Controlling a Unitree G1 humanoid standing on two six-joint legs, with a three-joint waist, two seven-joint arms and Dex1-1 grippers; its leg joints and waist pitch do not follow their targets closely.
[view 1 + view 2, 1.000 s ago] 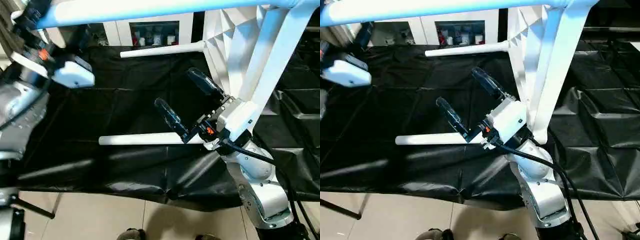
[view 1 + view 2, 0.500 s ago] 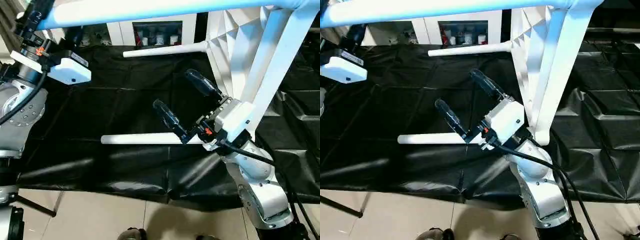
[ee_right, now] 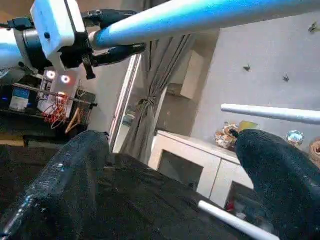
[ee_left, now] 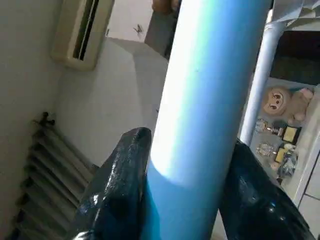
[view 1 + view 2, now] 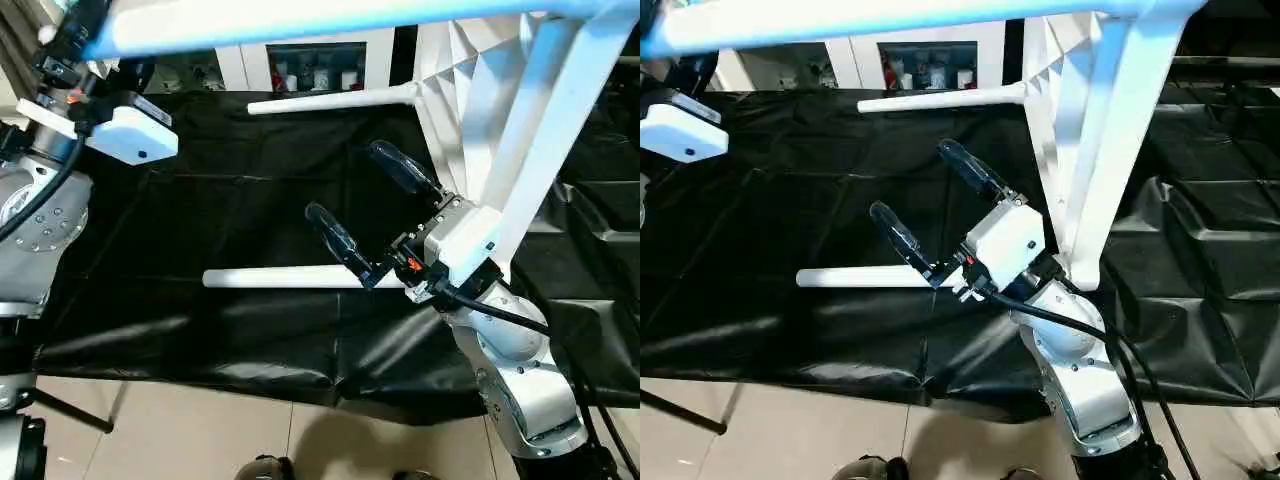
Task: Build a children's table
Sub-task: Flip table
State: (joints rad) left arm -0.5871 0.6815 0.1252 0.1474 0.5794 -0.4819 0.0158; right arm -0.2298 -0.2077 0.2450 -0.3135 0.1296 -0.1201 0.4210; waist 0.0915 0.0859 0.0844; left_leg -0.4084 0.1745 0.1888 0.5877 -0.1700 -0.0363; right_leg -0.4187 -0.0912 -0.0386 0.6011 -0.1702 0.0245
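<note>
Children's table mid-assembly, tipped up over the black-covered surface (image 5: 200,200); white ribbed top (image 5: 455,70) reared at upper right, with one fitted leg (image 5: 300,18) running across the upper edge of the head views and the top's edge slanting down beside the right arm. Left end effector (image 4: 185,165) astride the overhead leg, black fingers (image 4: 120,185) flanking the tube on both sides, apparently gripping it (contact itself hard to confirm). Right end effector (image 5: 375,205) spread wide and empty, well above a leg (image 5: 280,278) fitted to the top; another leg (image 5: 330,100) stands out from the top near the cabinet (image 5: 300,60). Likely light, stiff, smooth plastic; slippery round tubes, best taken mid-length, squarely across.
</note>
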